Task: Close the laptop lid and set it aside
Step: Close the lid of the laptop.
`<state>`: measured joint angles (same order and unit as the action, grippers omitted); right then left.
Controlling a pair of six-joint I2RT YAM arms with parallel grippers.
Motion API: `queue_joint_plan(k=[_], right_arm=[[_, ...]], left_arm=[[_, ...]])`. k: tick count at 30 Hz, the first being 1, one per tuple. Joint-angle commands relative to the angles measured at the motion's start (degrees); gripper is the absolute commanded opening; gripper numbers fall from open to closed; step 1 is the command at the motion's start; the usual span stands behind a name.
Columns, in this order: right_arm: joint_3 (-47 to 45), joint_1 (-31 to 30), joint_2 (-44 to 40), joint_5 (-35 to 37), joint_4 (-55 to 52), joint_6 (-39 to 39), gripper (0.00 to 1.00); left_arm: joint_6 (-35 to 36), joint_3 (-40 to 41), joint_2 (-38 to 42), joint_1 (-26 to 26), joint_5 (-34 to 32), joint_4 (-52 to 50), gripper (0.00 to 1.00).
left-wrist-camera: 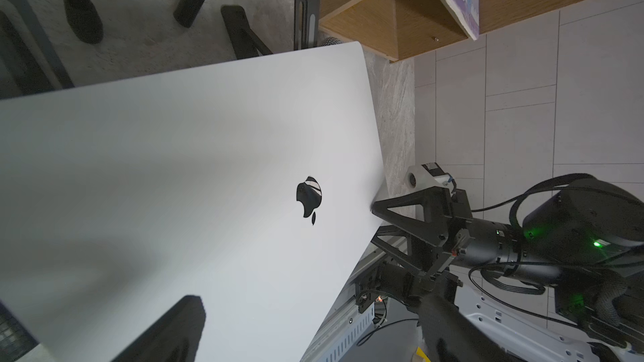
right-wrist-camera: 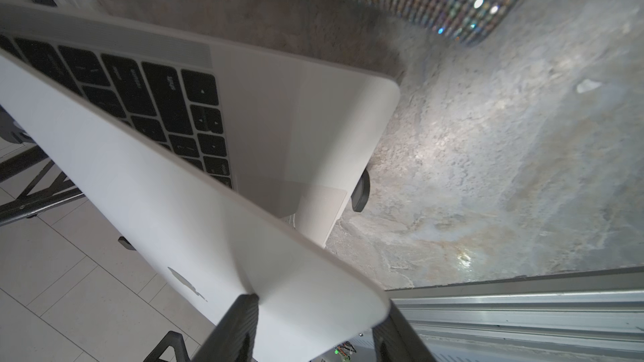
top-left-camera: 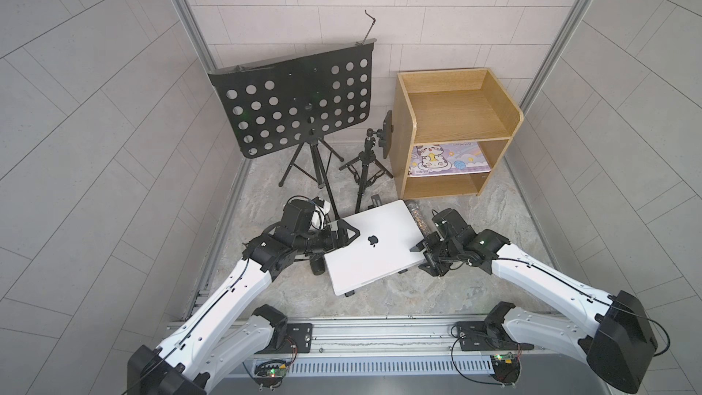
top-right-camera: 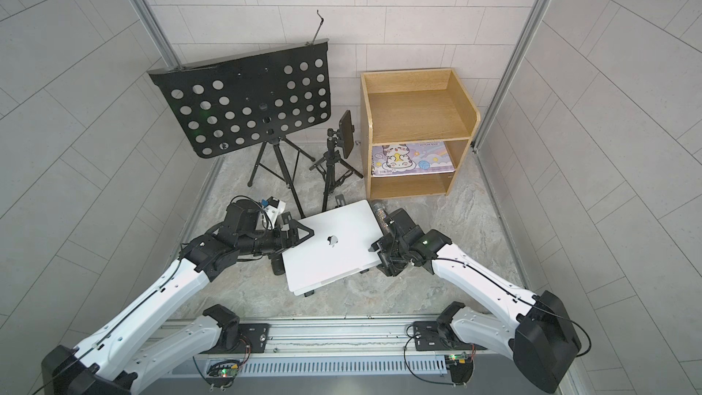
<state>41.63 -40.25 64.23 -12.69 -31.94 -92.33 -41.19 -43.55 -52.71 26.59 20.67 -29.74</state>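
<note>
The silver-white laptop (top-left-camera: 374, 256) (top-right-camera: 330, 256) rests on the floor's middle, apple logo up. Its lid (right-wrist-camera: 174, 210) (left-wrist-camera: 174, 186) is lowered but still ajar, and the black keys (right-wrist-camera: 156, 99) show beneath it in the right wrist view. At the lid's right edge my right gripper (top-left-camera: 419, 258) (top-right-camera: 376, 258) (right-wrist-camera: 317, 329) is open, one finger over the shell and one past the lid's corner. My left gripper (top-left-camera: 347, 235) (top-right-camera: 304, 235) (left-wrist-camera: 313, 325) stands wide open at the lid's left edge. One of its fingers (left-wrist-camera: 181, 325) lies over the shell.
A black stand's feet (top-left-camera: 349, 292) poke out under the laptop. A glittery tube (top-left-camera: 418, 218) lies by its right rear corner. Behind stand a perforated music stand (top-left-camera: 296, 104), a phone tripod (top-left-camera: 366, 169) and a wooden shelf (top-left-camera: 456, 127) holding a cartoon book (top-left-camera: 448, 159).
</note>
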Motion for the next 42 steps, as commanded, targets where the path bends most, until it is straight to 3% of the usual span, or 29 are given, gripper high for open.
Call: queue_joint_plan(k=[1, 17, 42], right_arm=[[-1.44, -0.18, 1.53, -0.35, -0.23, 0.35, 0.59], [-1.44, -0.18, 5.13, -2.50, 2.16, 1.00, 0.67], [-0.71, -0.10, 14.78, -4.30, 7.72, 3.11, 0.70]], left_arm=[[-0.03, 1.29, -0.35, -0.36, 1.22, 1.26, 0.99], [1.99, 4.71, -3.47, -0.28, -1.13, 1.35, 0.99], [6.33, 6.83, -9.41, -0.38, -3.71, 1.44, 0.99]])
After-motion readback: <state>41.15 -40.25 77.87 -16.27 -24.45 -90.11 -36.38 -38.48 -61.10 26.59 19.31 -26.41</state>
